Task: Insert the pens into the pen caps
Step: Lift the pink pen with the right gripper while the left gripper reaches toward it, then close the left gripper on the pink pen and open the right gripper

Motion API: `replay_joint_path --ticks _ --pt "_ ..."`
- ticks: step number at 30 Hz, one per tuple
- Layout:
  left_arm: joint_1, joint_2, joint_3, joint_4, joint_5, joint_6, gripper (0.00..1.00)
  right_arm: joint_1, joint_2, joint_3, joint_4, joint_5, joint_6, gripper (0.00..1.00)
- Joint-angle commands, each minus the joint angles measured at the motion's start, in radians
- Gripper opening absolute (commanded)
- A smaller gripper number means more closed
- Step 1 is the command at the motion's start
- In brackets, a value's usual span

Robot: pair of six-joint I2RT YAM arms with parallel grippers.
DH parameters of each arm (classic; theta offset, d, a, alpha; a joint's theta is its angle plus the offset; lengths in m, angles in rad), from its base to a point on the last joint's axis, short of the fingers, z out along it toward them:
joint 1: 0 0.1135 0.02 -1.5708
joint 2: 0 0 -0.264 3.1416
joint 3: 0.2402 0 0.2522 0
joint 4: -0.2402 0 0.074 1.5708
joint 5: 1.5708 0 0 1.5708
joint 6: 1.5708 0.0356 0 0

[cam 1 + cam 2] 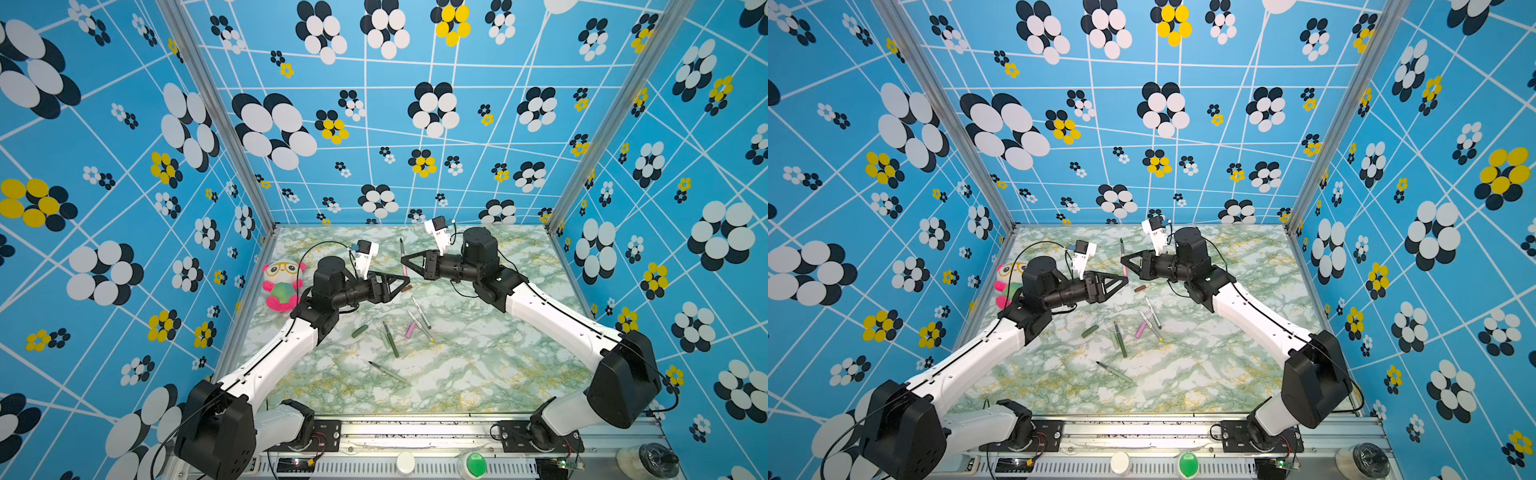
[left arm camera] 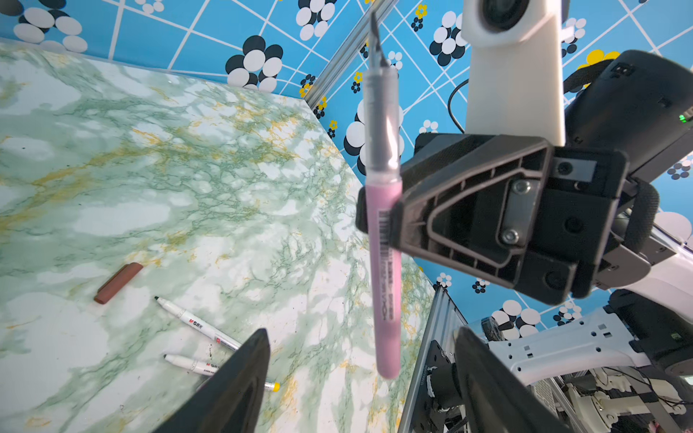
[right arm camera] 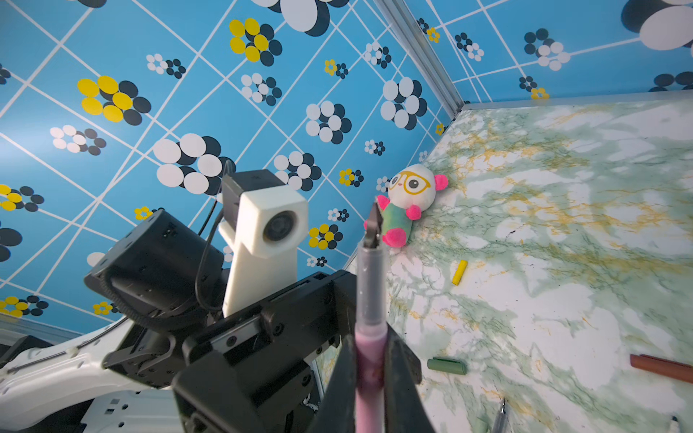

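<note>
Only right wrist view shows yellow cap (image 3: 459,272)

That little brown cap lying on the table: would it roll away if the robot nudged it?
Probably a little, if pushed sideways: the brown cap is a short round tube lying flat on the smooth marbled table. It looks like small, stiff plastic, so likely light, apt to skid and to keep its shape when gripped.

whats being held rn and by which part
The right gripper has its jaws on the pink pen, on the pink barrel just below the clear section. Left gripper empty.
</note>
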Motion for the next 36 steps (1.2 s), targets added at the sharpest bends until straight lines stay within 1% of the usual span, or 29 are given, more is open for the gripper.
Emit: replay_joint_path --ticks 1,15,17,24,28,31,36 --pt "-0.008 0.005 0.037 0.052 0.000 -0.017 0.73 -0.003 -0.010 -0.015 0.063 -0.037 0.032 0.00" --pt "-0.015 0.026 0.048 0.076 -0.014 -0.042 0.45 0.000 -0.004 -0.030 0.092 -0.072 0.049 0.00" --pt "-0.016 0.029 0.048 0.080 -0.016 -0.044 0.38 0.000 -0.005 -0.034 0.093 -0.071 0.049 0.00" --pt "-0.018 0.028 0.043 0.083 -0.019 -0.046 0.28 0.003 0.000 -0.044 0.096 -0.064 0.046 0.00" --pt "-0.019 0.031 0.039 0.090 -0.020 -0.051 0.26 0.005 -0.002 -0.048 0.096 -0.057 0.044 0.00" --pt "-0.021 0.035 0.036 0.101 -0.020 -0.056 0.22 0.006 0.001 -0.048 0.097 -0.055 0.044 0.00" --pt "-0.021 0.042 0.036 0.112 -0.019 -0.063 0.18 0.008 0.004 -0.050 0.097 -0.051 0.044 0.00"
